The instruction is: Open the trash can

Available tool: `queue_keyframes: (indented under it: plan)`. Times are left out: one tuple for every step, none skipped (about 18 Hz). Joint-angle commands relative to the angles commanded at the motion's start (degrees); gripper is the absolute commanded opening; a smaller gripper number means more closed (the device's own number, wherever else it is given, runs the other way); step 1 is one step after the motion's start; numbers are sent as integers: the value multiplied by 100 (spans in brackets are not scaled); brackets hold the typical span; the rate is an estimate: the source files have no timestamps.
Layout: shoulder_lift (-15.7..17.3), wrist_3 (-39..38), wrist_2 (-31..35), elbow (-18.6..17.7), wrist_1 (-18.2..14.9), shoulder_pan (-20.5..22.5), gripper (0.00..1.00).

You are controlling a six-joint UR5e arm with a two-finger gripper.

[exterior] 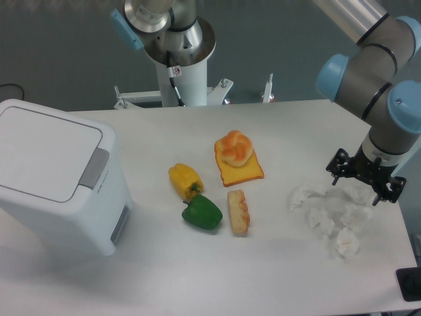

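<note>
i have one fixed camera, and it looks down at the table (276, 263) from high up on the side opposite the arm's base (179, 72), tilted steeply so the tabletop fills most of the frame. the far edge of the table runs across the upper third, with grey floor behind it. the view sits at a middling distance: the trash can (56, 181) is cut slightly by the left edge, the arm (375, 72) enters from the top right corner, and the table's near edge falls at the bottom. there is no second view to compare.
</note>
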Motion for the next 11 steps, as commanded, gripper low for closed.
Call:
queue_keyframes:
  plan:
    - [0,26,0,0,0,9,100]
    - [0,35,0,17,0,18,100]
    - [0,26,0,18,0,26,100]
    - [0,35,0,44,-9,26,100]
    - [9,53,0,61,-9,44,100]
    - [17,53,-9,88,-17,53,100]
    - [9,53,-9,184,-44,53,100]
    - [9,35,0,193,-61,27,100]
    - [9,0,0,167,-44,9,100]
    - [9,-9,0,158,-35,-9,100]
    - [26,0,-35,115,-26,-9,100]
